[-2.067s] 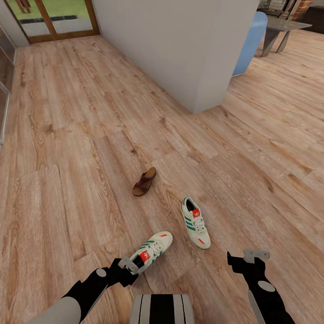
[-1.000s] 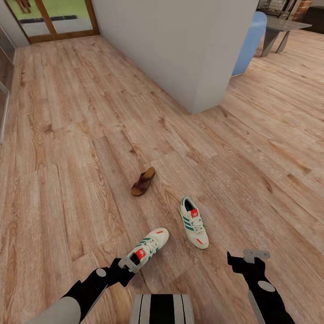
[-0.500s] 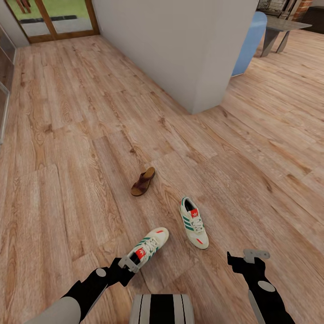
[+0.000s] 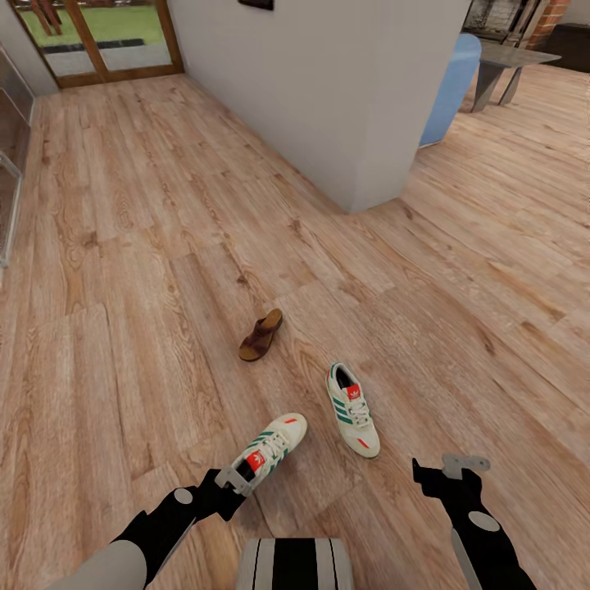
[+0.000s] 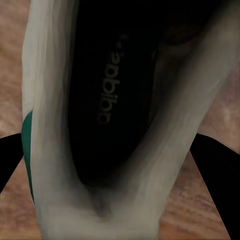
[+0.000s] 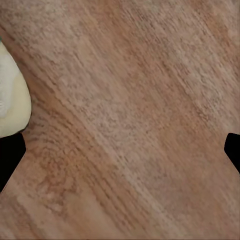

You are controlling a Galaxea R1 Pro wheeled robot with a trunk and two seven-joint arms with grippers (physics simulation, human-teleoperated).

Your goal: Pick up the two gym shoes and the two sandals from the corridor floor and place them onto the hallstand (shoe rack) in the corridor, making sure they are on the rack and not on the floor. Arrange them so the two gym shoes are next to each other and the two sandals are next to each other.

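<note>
Grasping, in progress: left tool at heel of near gym shoe on the corridor floor; fingers flank the heel collar, closure cannot be told. Advice: seat deeper, clamp the collar, lift level. Right tool wide, empty. Second gym shoe right; one sandal farther.

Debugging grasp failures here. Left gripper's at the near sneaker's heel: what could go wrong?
1. The left gripper straddles only the heel collar of the near gym shoe; lifted from there, the toe may sag or the shoe slip out.
2. The right gripper hangs open over bare corridor floor, beside the second gym shoe.
3. One sandal is visible; finding its mate may need a search.
</note>
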